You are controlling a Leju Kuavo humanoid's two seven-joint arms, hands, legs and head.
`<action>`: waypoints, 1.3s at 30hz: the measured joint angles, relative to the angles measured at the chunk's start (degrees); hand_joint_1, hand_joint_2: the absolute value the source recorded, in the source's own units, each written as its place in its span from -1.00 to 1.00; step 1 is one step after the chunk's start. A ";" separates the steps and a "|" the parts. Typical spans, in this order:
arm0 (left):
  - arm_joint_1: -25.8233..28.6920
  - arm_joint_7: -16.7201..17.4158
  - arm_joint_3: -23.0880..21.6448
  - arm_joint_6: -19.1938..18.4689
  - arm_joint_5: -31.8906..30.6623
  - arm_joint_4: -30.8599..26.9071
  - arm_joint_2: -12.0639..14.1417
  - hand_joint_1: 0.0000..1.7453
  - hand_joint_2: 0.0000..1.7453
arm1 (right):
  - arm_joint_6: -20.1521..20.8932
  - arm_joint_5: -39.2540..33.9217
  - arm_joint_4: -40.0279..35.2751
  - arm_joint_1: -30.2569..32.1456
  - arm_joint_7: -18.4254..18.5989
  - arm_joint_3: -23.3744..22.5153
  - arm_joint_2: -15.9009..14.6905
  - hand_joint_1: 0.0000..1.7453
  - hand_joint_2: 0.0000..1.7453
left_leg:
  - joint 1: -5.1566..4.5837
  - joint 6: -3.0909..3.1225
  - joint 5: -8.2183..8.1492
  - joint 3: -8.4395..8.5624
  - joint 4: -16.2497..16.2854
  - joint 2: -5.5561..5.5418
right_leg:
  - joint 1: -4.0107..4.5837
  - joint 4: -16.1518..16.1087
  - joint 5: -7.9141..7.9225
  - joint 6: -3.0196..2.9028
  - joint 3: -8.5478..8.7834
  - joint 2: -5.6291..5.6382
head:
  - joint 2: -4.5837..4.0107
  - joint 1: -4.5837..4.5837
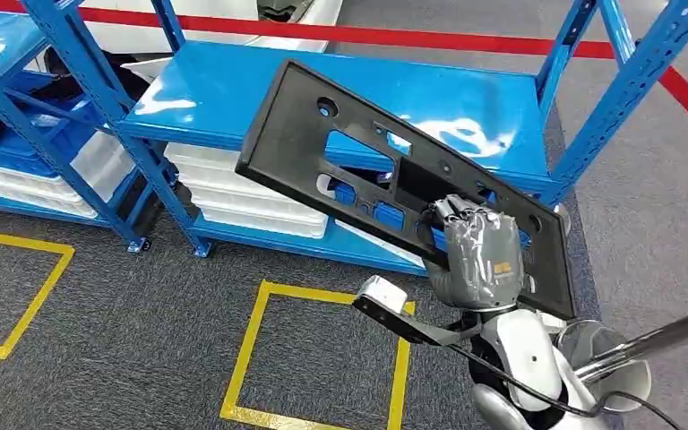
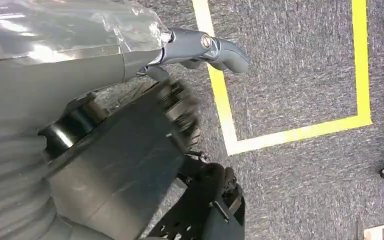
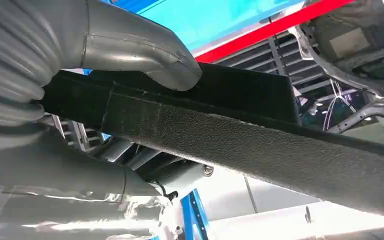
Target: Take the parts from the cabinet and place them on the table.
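Observation:
A long black plastic panel (image 1: 349,152) with several cut-outs hangs tilted in the air in front of the blue cabinet shelf (image 1: 224,90). My right hand (image 1: 479,251) grips its lower right edge. The right wrist view shows the grey thumb (image 3: 145,50) pressed on the panel's textured rim (image 3: 260,135), with the fingers under it. In the left wrist view my left hand (image 2: 180,85) hangs over the grey carpet holding nothing, its grey fingers (image 2: 182,112) stretched out.
White bins (image 1: 251,202) fill the lower shelf under the panel. A second blue rack (image 1: 18,116) with white bins stands at the left. Blue uprights (image 1: 609,98) rise at the right. Yellow tape squares (image 1: 251,358) mark the carpet, and red tape (image 1: 466,39) runs behind.

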 joint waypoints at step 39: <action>-0.15 0.31 0.00 -0.02 -0.28 0.00 0.00 -1.00 1.00 | -0.31 -1.64 0.02 0.57 -0.26 -0.96 0.13 1.00 1.00 | -0.10 3.28 2.32 0.59 -5.96 0.13 | 0.04 6.07 -4.62 2.29 -2.98 0.17 | 0.00 0.59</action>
